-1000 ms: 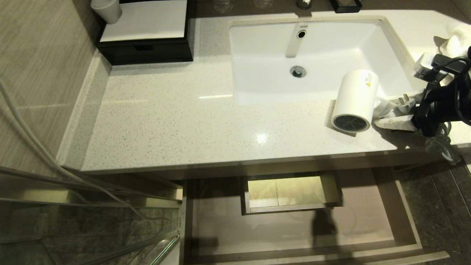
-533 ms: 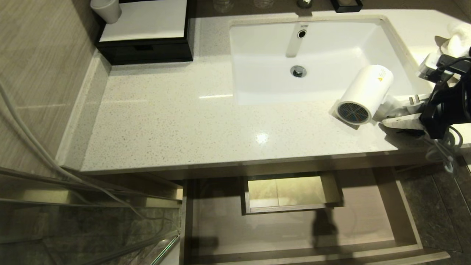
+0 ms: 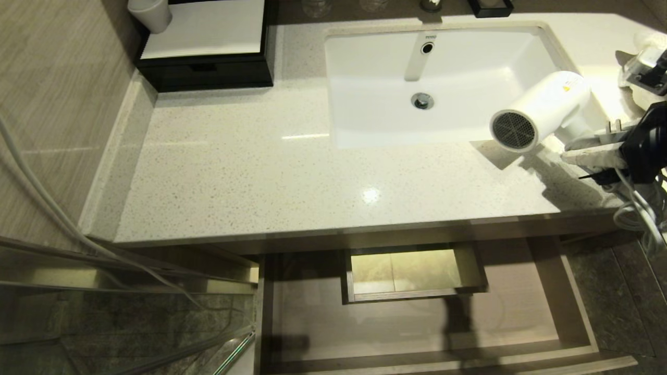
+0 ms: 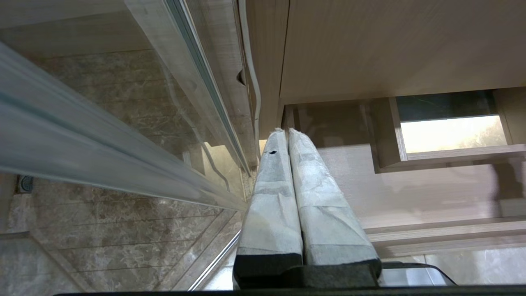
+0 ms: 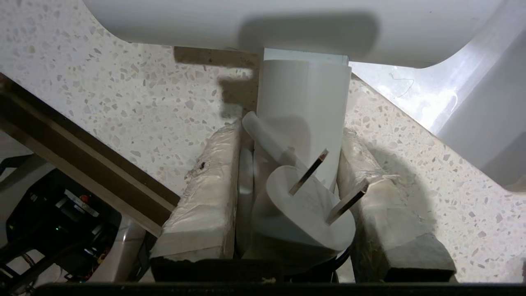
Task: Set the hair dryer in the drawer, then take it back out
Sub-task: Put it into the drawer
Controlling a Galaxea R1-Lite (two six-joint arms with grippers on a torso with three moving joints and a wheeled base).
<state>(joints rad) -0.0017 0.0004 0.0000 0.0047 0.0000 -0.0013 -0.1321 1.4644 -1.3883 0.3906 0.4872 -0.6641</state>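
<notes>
The right gripper [image 3: 591, 148] stood at the right edge of the head view, its wrapped fingers clamped on the handle of the hair dryer [image 3: 542, 110], which hung lifted over the counter [image 3: 250, 172] at the sink's [image 3: 443, 78] right front corner. The barrel's long axis ran from back right to front left, grey grille toward the camera; a small yellow warning label sat near its rear, too small to read. A dark mark was printed above the sink's overflow hole, unreadable. Below, the drawer [image 3: 573, 307] stood pulled out and held nothing but shadow around its boxed cutout. A black box [image 3: 208, 73] at the back left carried a white pad and a white cup [image 3: 151, 13].

In the left wrist view the left gripper [image 4: 287, 135] was pressed together on nothing, low beside a glass panel [image 4: 102, 144], facing the drawer [image 4: 411, 185].

In the right wrist view the fingers [image 5: 205, 197] squeezed the white handle [image 5: 302, 107], with the plug [image 5: 304, 213] lying between them, prongs up.
</notes>
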